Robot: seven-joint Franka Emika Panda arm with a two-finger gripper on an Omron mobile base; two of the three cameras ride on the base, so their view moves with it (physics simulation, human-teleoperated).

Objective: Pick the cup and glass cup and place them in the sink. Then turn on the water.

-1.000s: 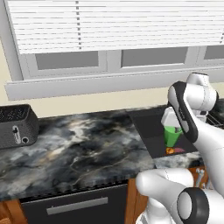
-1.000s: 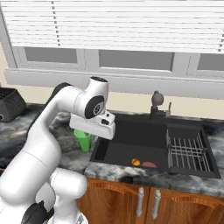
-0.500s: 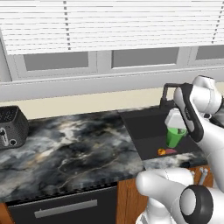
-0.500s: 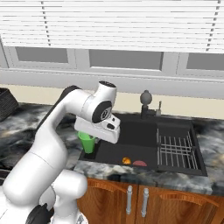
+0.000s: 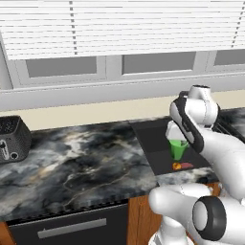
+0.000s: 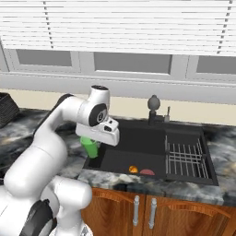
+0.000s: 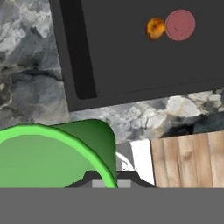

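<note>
You've got the gripper clamped on the cup at the hand view's lower left over the sink's left edge; release, glass cup, water all remain.

arm: glossy white rounded shells | joints: dark bands | hand: white block

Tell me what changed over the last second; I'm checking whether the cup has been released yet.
Not released. The whole scene slid across both base views, so the base drove; counter and sink did not move. The gripper stays shut on the green cup, now by the sink's left edge. The orange item and the red disc lie in the basin as before.
</note>
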